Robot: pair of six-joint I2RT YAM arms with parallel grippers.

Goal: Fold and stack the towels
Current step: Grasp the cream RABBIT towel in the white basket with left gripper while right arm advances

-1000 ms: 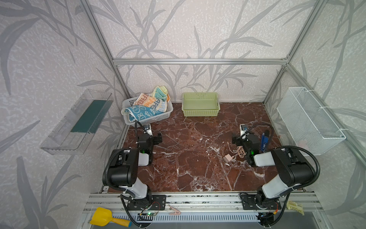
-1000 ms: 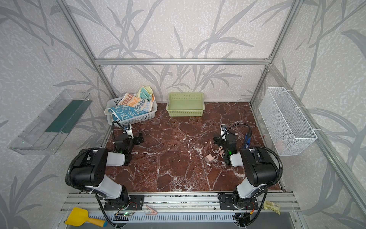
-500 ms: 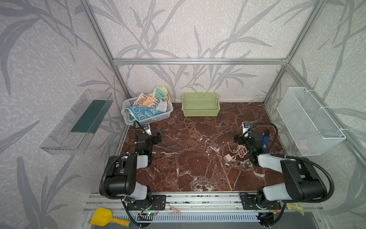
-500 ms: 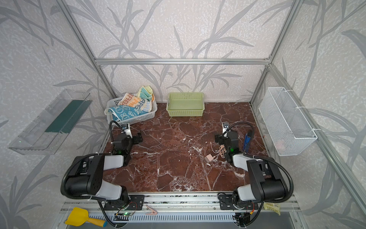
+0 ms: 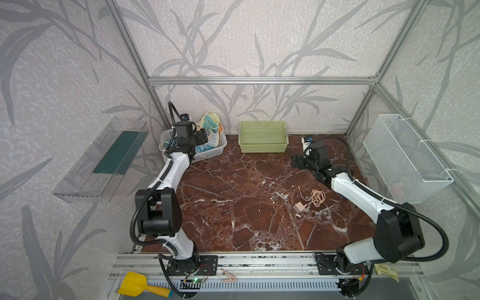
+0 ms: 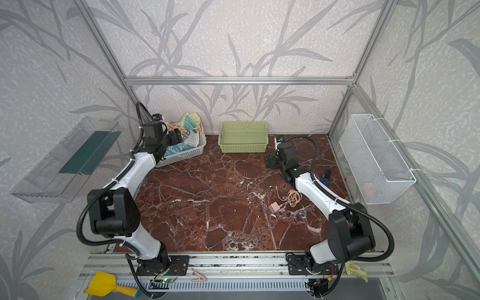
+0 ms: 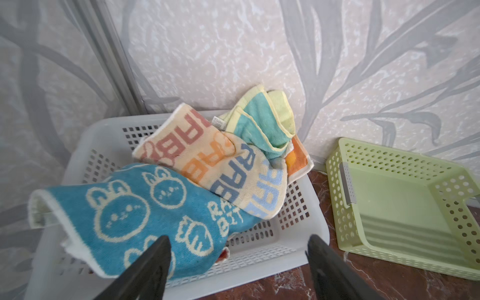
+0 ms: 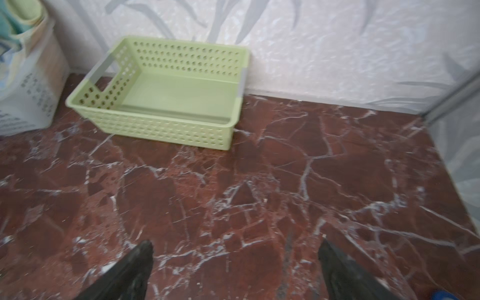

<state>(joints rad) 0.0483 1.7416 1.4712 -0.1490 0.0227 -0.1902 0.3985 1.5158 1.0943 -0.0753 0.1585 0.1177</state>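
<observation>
Towels (image 7: pixel 220 166) lie heaped in the white basket (image 7: pixel 259 272), back left, directly ahead of the left gripper (image 7: pixel 237 241), whose jaws gape empty nearest the blue bunny cloth (image 7: pixel 124 215); the right gripper (image 8: pixel 235 244), likewise released, sits well apart.

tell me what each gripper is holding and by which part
Nothing: left gripper open near the blue bunny towel, right gripper open over the tabletop.
</observation>
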